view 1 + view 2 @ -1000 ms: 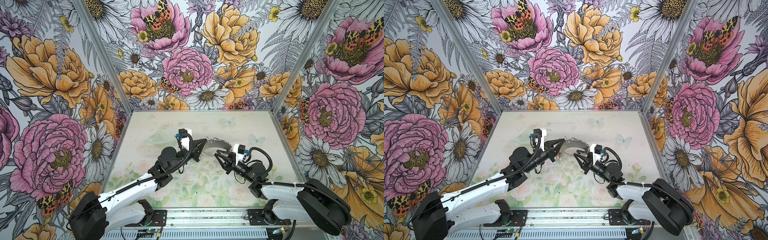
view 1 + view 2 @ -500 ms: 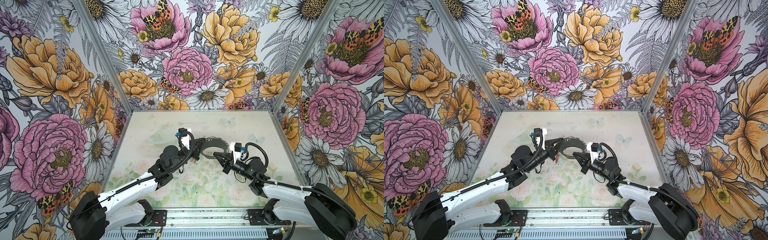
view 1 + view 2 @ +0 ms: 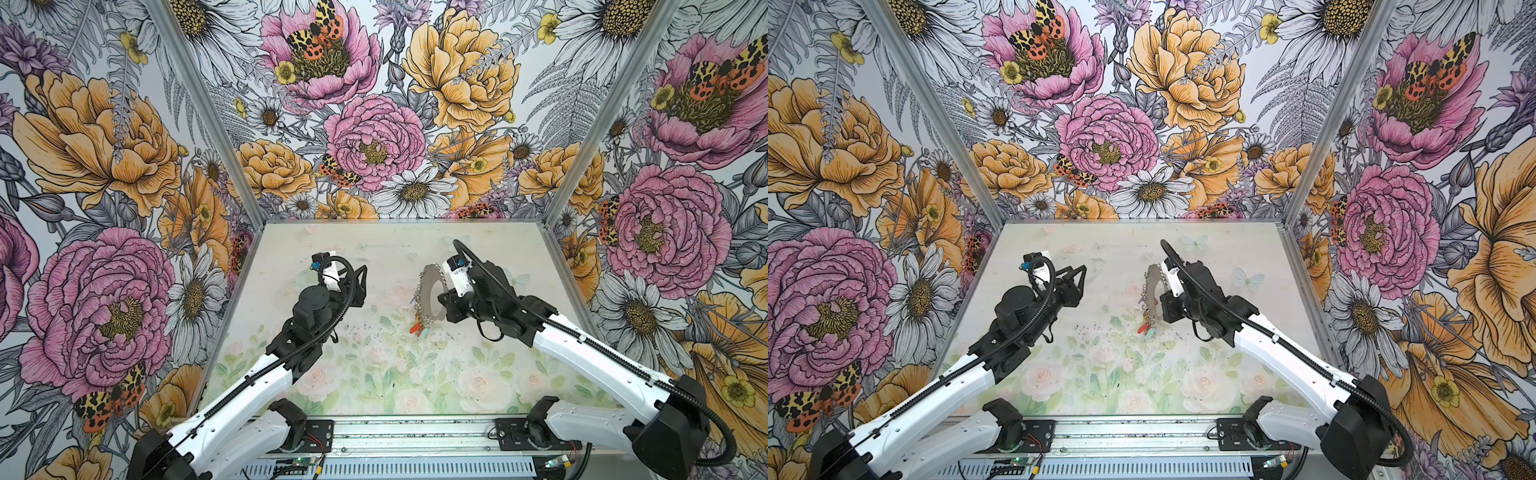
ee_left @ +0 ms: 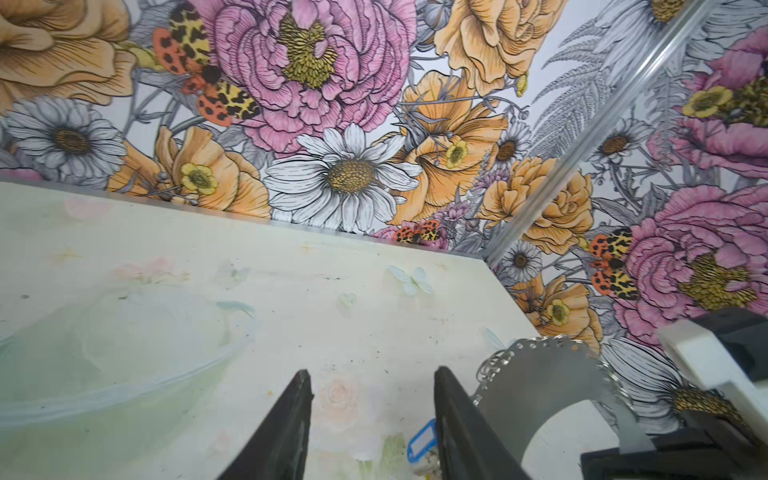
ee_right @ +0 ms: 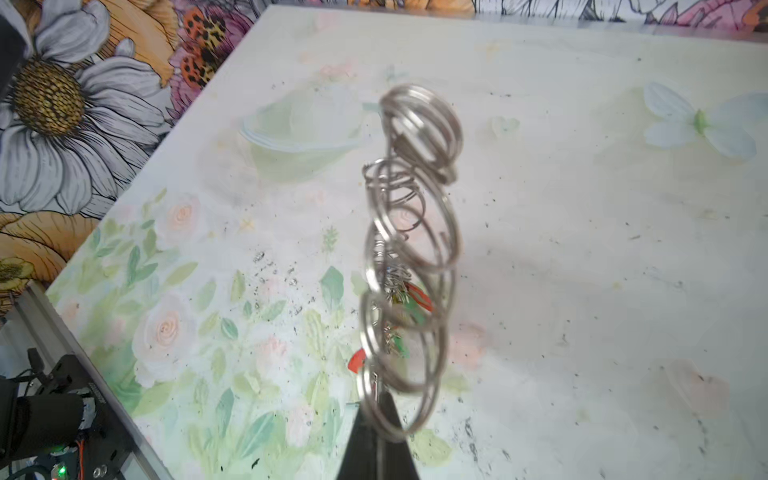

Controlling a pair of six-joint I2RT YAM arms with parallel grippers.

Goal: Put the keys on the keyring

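Right hand clamped tight on the rim of the keyring. It holds the hoop up on edge above the desk, right of the middle in the top left view. The hoop is clear of the surface.

From the right wrist the hand shows as two dark fingertips pressed together, the keyring rising from them edge-on like a chain of wire loops.

The keys hang in a bunch from the low end of the keyring: red, green and pale blue tags. Cannot tell whether they brush the desk. One blue tag sits higher, seen from the left wrist just beside a finger.

Left hand about half open, nothing in it. It hangs over the desk left of the middle, fingers pointing toward the back wall, a clear stretch of bare desk between the two in both top views. From its wrist view the left hand shows two dark fingers well parted, only desk between them, with the keyring off to one side.
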